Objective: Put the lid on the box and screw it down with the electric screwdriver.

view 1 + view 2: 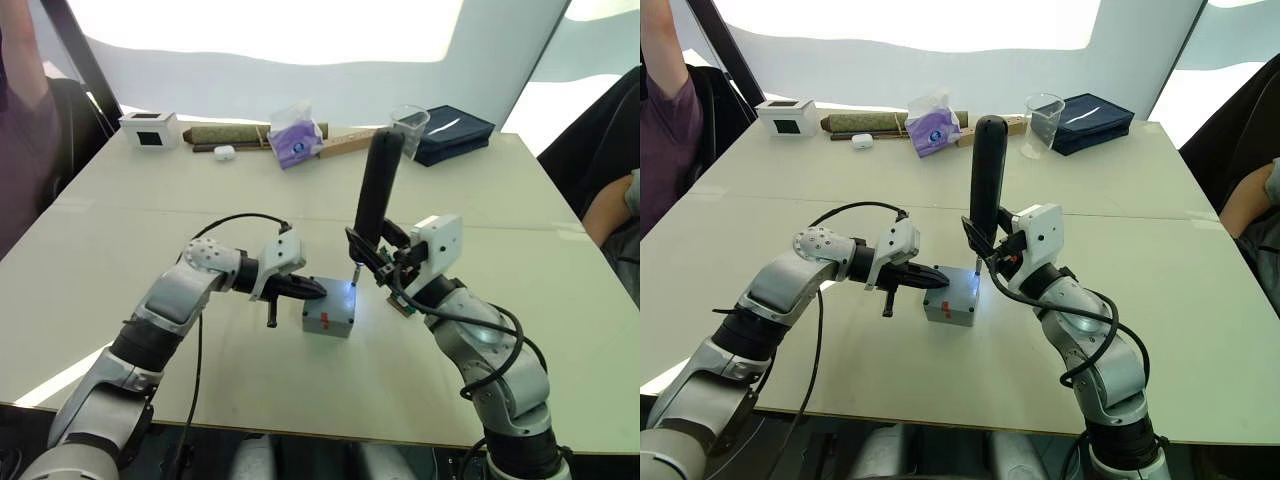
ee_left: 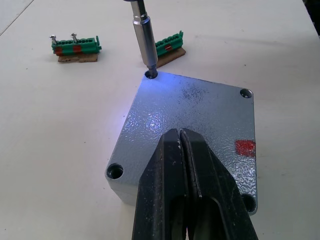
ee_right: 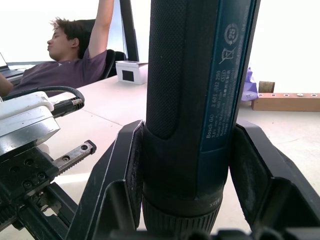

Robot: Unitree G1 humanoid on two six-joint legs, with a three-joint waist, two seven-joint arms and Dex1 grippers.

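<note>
Lid [image 2: 200, 107] sits on the box [image 1: 328, 320], pressed by the closed left gripper [image 2: 181, 137]. Right gripper [image 3: 185, 165] clamps the upright electric screwdriver [image 1: 376, 190], its bit in a corner hole.

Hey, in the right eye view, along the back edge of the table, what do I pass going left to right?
White box → small white case → purple tissue pack → clear cup → dark blue case.

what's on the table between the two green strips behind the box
In the left wrist view, the electric screwdriver's metal bit stands between the two green strips, its tip in a corner hole of the lid; the table there is bare.
</note>
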